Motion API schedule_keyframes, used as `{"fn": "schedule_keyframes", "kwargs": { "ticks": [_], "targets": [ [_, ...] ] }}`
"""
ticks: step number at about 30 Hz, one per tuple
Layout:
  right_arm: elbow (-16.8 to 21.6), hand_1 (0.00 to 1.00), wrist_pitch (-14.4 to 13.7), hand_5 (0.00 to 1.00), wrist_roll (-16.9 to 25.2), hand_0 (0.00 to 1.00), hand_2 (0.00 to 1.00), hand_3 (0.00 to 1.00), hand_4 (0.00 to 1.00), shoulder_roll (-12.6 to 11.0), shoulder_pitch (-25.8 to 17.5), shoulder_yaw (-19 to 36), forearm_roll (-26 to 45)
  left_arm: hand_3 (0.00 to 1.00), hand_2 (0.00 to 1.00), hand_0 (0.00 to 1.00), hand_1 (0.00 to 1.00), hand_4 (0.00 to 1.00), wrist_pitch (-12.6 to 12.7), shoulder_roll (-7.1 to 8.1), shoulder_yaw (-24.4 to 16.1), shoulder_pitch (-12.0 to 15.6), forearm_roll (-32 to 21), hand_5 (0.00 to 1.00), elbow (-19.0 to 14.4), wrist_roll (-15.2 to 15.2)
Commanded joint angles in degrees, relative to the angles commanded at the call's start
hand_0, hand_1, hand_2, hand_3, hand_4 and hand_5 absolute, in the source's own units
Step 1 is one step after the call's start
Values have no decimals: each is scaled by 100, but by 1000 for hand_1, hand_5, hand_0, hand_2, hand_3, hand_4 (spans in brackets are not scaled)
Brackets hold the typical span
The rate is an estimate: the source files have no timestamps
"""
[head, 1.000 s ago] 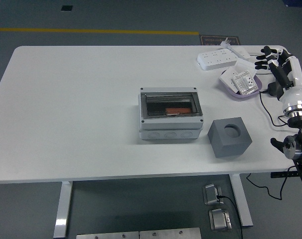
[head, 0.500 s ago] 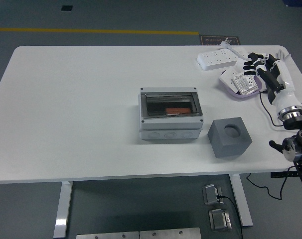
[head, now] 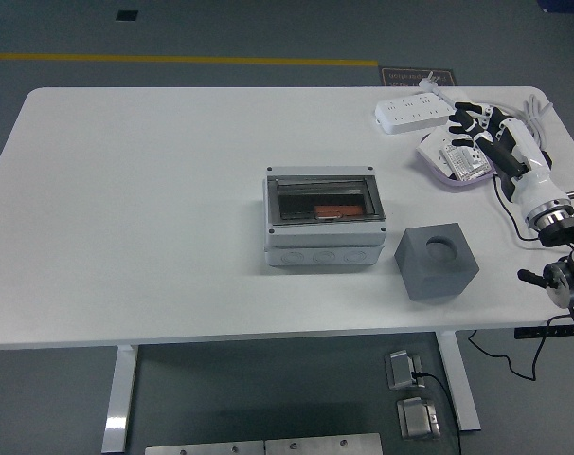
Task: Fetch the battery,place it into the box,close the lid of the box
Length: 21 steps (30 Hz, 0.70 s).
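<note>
From my seat I see the right hand (head: 488,132) hovering with fingers spread and empty over the purple tray (head: 437,163), partly covering the battery (head: 457,159) in it, well apart from the grey box (head: 323,220).

White table (head: 154,218) bears box (head: 323,220), grey cube (head: 436,262) (hollowed), power strip (head: 413,113), tray (head: 437,163).

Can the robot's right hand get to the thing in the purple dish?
Probably yes. The right hand hangs open just above the purple dish, with nothing between it and the white item inside. The power strip lies behind, out of the way.
</note>
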Motion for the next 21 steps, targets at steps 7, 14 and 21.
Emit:
{"fn": "schedule_keyframes", "kwargs": {
  "ticks": [7,14,21],
  "targets": [
    [96,998,-19,879,-105,998,998,998,998,-26,-8,51,118,489,518,430,564,129,7,-32,5,12,-29,2,0,-1],
    [163,998,-7,998,-174,998,998,998,998,-35,-30,87,167,489,517,431,564,130,16,-66,-3,37,-54,2,0,-2],
    [140,998,-46,998,4,998,998,998,998,-17,-91,90,583,489,518,431,565,129,24,-89,13,53,-115,2,0,-17]
  ]
}}
